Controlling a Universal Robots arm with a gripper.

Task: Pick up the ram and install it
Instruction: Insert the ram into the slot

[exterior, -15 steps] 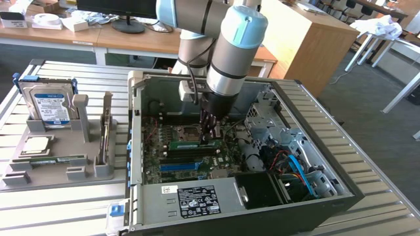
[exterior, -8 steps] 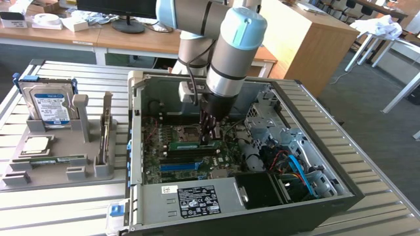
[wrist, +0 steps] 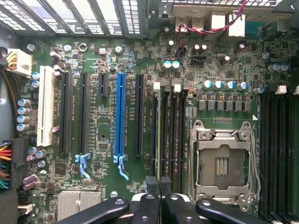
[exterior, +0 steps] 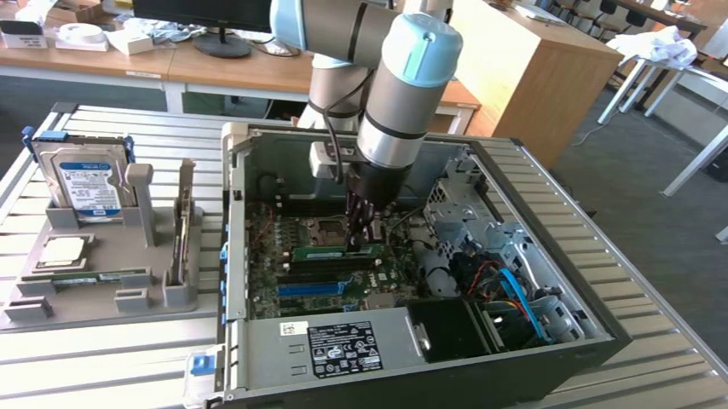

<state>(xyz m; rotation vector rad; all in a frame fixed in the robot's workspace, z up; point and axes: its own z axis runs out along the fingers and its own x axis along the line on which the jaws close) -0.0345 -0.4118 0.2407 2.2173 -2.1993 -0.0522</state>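
A robot arm (exterior: 398, 94) reaches down from above into an open computer case (exterior: 546, 358) that lies on its side on a slatted metal bench (exterior: 102, 366). The tool (exterior: 364, 232) is low over the green motherboard (exterior: 298, 273), and its two dark fingers (wrist: 152, 186) are drawn together, clamped on the ram (exterior: 332, 252). The ram is a thin green stick standing on edge along a memory slot, just beside the empty processor socket (wrist: 222, 163). The tool grips it at the end nearer the exterior view's right. In the wrist view the stick appears edge-on as a narrow pale green line running away from the fingertips, with black memory slots beside it. Farther across the board are black expansion slots, a long blue slot (wrist: 121, 114) and a white slot (wrist: 45, 105). On the bench at the exterior view's left, well apart from the case, is a grey holder (exterior: 102, 298). It carries an upright hard drive (exterior: 89, 183), a square silver processor (exterior: 63, 249) and a second green stick (exterior: 85, 277) lying flat near its front. Desks and a monitor stand behind the bench.
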